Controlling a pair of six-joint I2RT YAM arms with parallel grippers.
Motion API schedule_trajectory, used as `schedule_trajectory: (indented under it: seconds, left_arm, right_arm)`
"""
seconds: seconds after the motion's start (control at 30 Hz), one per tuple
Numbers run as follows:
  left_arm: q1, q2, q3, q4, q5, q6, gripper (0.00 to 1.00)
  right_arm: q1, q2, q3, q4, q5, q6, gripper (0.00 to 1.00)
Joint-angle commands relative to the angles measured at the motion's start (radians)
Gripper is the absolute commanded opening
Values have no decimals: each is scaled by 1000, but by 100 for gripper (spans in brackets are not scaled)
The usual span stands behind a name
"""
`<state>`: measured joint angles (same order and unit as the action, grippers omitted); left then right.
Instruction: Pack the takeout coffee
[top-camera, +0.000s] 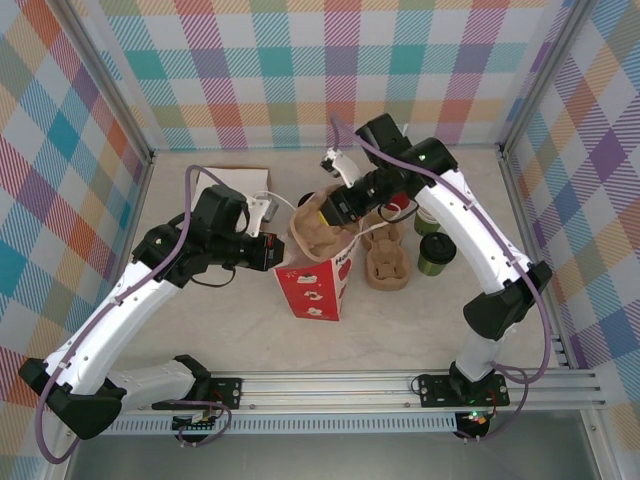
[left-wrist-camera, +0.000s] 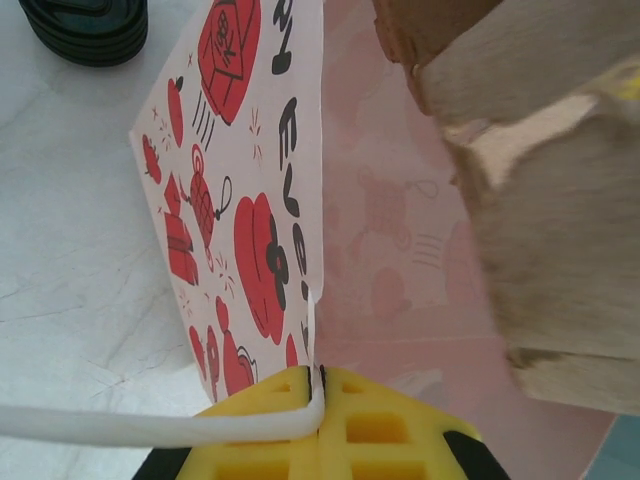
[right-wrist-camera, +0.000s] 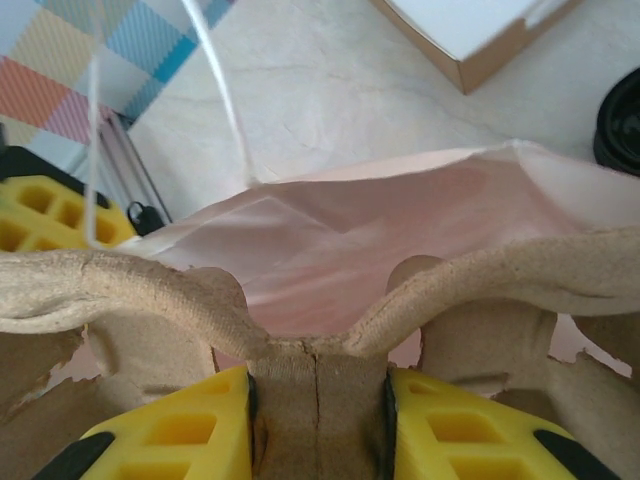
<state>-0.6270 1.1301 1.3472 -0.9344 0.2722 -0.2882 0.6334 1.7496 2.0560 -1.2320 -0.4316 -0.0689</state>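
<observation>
Top external view: left gripper (top-camera: 272, 252) is clenched on the near-left rim of a red-and-white printed paper bag (top-camera: 315, 288) standing upright on the table (top-camera: 240, 325). Right gripper (top-camera: 335, 210) grasps a brown pulp cup carrier (top-camera: 312, 228) over the bag's open mouth. Takeout coffee (top-camera: 437, 253), olive-green with a black lid, stands on the table to the right, just beside a second carrier (top-camera: 386, 266), apart from the bag. White box (top-camera: 236, 180) lies at the back left.

Left wrist view: yellow fingers (left-wrist-camera: 265, 395) pinch the bag's edge and its white cord handle (left-wrist-camera: 120, 425); stack of black lids (left-wrist-camera: 90, 30) at top left.

Right wrist view: the fingers (right-wrist-camera: 190, 430) clamp the carrier's centre tab (right-wrist-camera: 318, 400), with the bag's pink interior below.
</observation>
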Motion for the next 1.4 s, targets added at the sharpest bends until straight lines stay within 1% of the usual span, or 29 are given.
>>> schedule_trajectory:
  seconds: [0.0,0.23,0.33,0.43,0.6,0.87,1.07,1.17,1.27,1.37]
  left_arm:
    - [-15,-15,24,29,19,-3,0]
    - [-23,3,42,26,11,-10,0]
    - [-23,10,48,26,10,-15,0]
    - [-24,15,47,34,20,-17,0]
    - [-37,16,39,36,16,-14,0]
    - [-42,8,11,43,16,-20,0]
    - [-45,5,7,57,25,-25,0]
    - [-46,6,4,55,23,-25,0]
    - [-46,6,-4,57,14,-25,0]
    - [-46,7,-8,56,6,-25,0]
  right_arm:
    - [13,4,-32,-35,106,-20,32]
    - [40,-8,-62,-67,226,-90,32]
    - [48,-16,-78,-71,263,-90,32]
    - [46,-36,-110,-39,279,-68,32]
    - [39,-66,-136,31,246,9,32]
    - [20,-107,-179,108,244,75,32]
    - [20,-109,-210,111,279,81,31]
    - [14,-137,-236,150,257,99,32]
    - [13,-135,-220,142,255,98,32]
    - [5,-140,-225,156,225,106,32]
